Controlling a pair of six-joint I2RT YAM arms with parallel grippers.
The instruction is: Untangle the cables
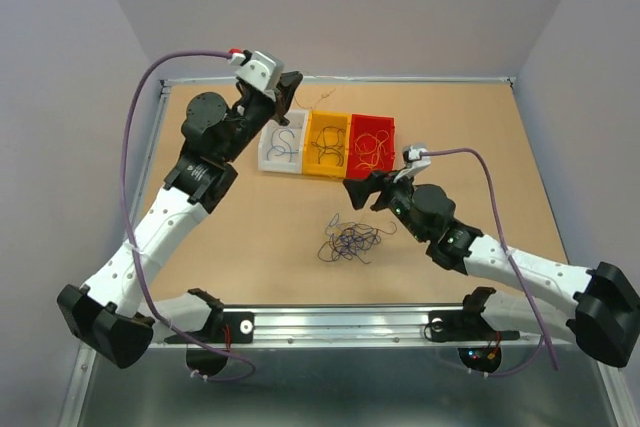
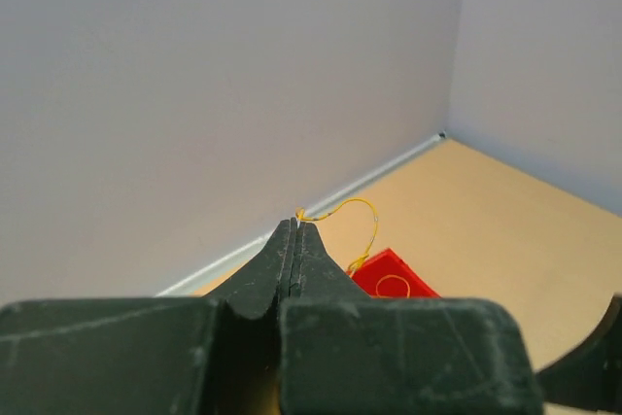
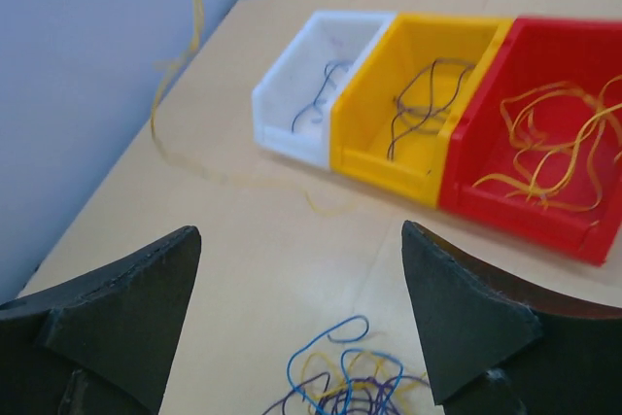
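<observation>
A tangle of blue, yellow and dark purple cables [image 1: 350, 240] lies on the table in front of the bins; its top edge shows in the right wrist view [image 3: 350, 384]. My left gripper [image 1: 288, 95] is raised above the white bin and shut on one yellow cable [image 2: 367, 213], pinched at its tips [image 2: 297, 222]. That cable hangs down at the left of the right wrist view [image 3: 187, 17]. My right gripper [image 1: 356, 193] is open and empty [image 3: 299, 232], just behind the tangle and in front of the bins.
Three bins stand in a row: white [image 1: 270, 157] with blue cables, yellow [image 1: 312, 169] with dark cables, red [image 1: 386, 127] with yellow cables. They also show in the right wrist view: white [image 3: 287, 75], yellow [image 3: 374, 157], red [image 3: 530, 216]. Walls enclose the table.
</observation>
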